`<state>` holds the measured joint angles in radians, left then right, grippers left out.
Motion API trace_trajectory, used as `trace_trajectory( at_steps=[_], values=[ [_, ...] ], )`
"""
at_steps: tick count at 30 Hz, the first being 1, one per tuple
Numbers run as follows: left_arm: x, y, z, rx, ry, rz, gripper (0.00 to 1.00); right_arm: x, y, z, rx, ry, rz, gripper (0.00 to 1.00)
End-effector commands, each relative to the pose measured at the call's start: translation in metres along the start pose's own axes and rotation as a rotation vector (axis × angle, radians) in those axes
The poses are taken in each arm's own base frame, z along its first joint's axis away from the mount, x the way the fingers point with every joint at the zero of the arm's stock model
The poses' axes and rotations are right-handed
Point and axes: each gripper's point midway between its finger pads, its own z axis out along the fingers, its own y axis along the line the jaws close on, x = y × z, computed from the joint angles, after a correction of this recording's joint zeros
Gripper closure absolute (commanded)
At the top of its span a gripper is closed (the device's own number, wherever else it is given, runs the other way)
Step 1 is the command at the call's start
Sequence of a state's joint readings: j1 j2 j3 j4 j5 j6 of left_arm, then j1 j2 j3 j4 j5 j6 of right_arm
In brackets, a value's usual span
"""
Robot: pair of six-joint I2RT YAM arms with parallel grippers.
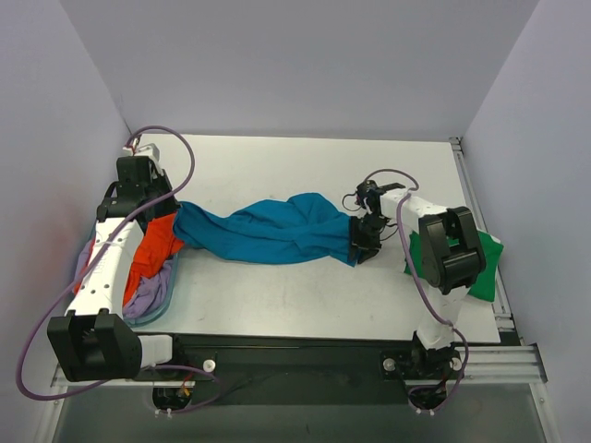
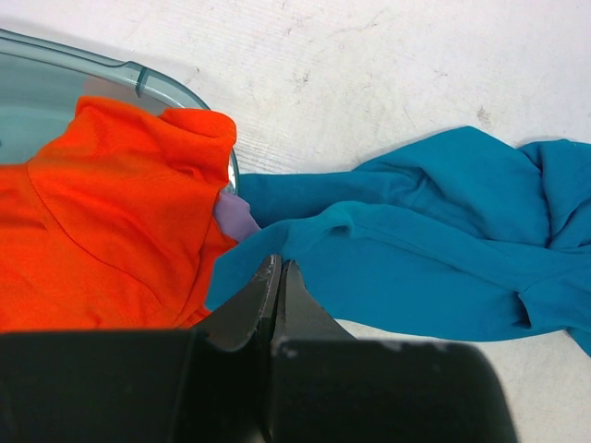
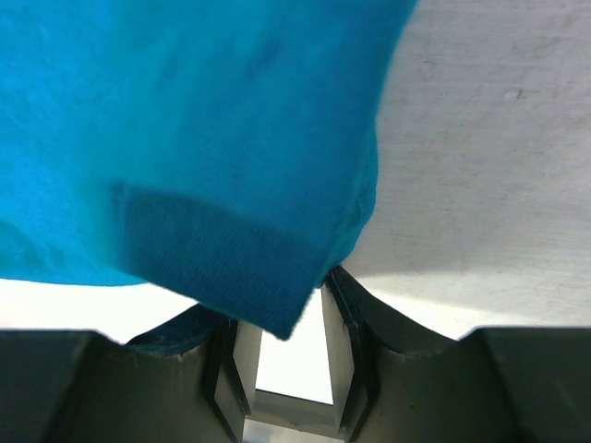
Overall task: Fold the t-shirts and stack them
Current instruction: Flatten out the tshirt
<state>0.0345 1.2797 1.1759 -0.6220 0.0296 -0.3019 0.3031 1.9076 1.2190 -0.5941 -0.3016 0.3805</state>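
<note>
The teal t-shirt (image 1: 268, 231) lies twisted and stretched across the table between my two grippers. My left gripper (image 1: 177, 214) is shut on its left end, and its fingertips (image 2: 279, 263) press together at the teal cloth (image 2: 425, 240) beside the basket. My right gripper (image 1: 362, 242) stands at the shirt's right end. Its jaws (image 3: 286, 300) are apart, and a hemmed corner of the teal shirt (image 3: 203, 138) hangs over the left finger. The orange t-shirt (image 1: 157, 247) (image 2: 111, 221) and the lavender one (image 1: 148, 295) (image 2: 235, 214) lie in the basket. The green t-shirt (image 1: 485, 263) lies at the right under the right arm.
The light blue basket (image 2: 138, 78) sits at the table's left edge under the left arm, its rim (image 1: 157, 317) showing near the front. Grey walls close in the table at the back and both sides. A metal rail runs along the right edge (image 1: 476, 198).
</note>
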Motion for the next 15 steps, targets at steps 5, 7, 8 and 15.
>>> trace_trajectory(
  at_steps=[5,7,8,15],
  values=[
    [-0.019,-0.002,-0.01,0.005,-0.063,0.001,1.0,0.018,0.001,-0.005,0.002,0.052,-0.048,0.74],
    [-0.018,-0.002,-0.009,0.005,-0.058,-0.001,1.0,0.021,0.0,-0.007,0.0,0.066,-0.056,0.85],
    [-0.017,-0.002,-0.009,0.002,-0.058,-0.001,1.0,0.02,0.0,-0.009,0.005,0.061,-0.061,0.91],
    [-0.016,-0.004,-0.003,0.015,-0.053,-0.007,1.0,0.024,-0.004,-0.051,-0.051,0.046,-0.022,1.0]
  ],
)
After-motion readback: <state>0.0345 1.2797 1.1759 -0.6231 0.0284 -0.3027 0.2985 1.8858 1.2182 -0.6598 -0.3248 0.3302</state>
